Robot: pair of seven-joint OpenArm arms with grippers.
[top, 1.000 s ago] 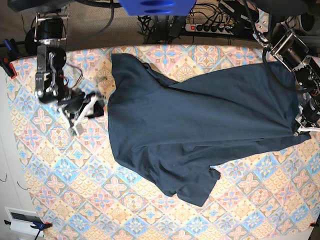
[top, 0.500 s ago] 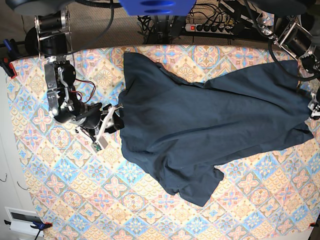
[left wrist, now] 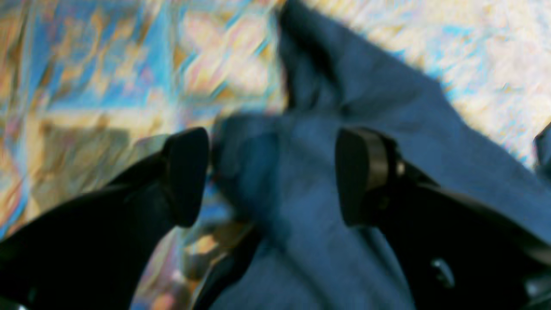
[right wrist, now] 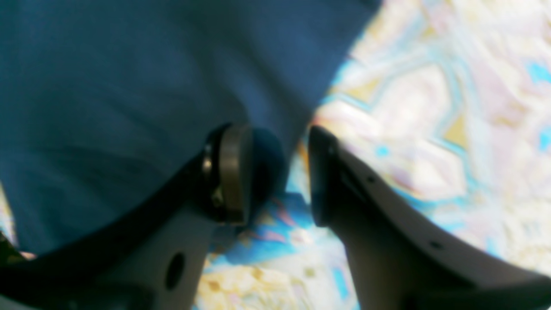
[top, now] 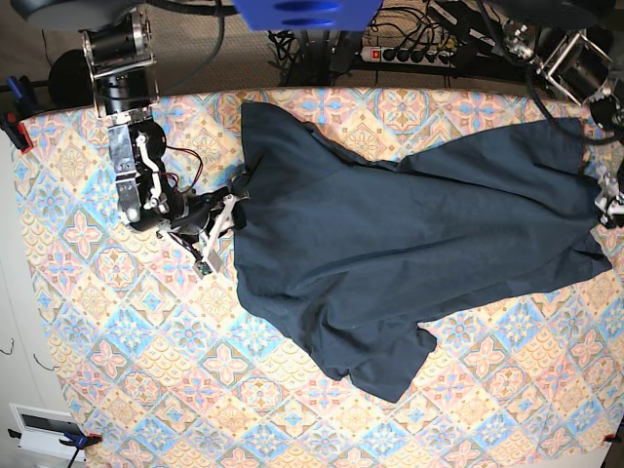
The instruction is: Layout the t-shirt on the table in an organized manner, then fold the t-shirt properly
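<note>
The t-shirt lies spread but rumpled across the middle and right of the tabletop, dark navy, one sleeve or corner sticking out toward the bottom near centre. Its top edge reaches close to the tabletop's far edge.

Right end effector, on the base view's left, sits at the shirt's left edge. Wrist view is blurred: right end effector has a narrow gap between the fingers, one finger lying on or under the t-shirt hem, the other finger over bare patterned tabletop. Fabric edge seems to run into the gap, but a real pinch cannot be told.

Left end effector is at the shirt's right edge, at the frame's right border. In its wrist view the left end effector has its fingers spread wide, with a fold of t-shirt bunched between them, touching or just beside the left finger; not clamped. Tabletop shows behind, blurred.
</note>
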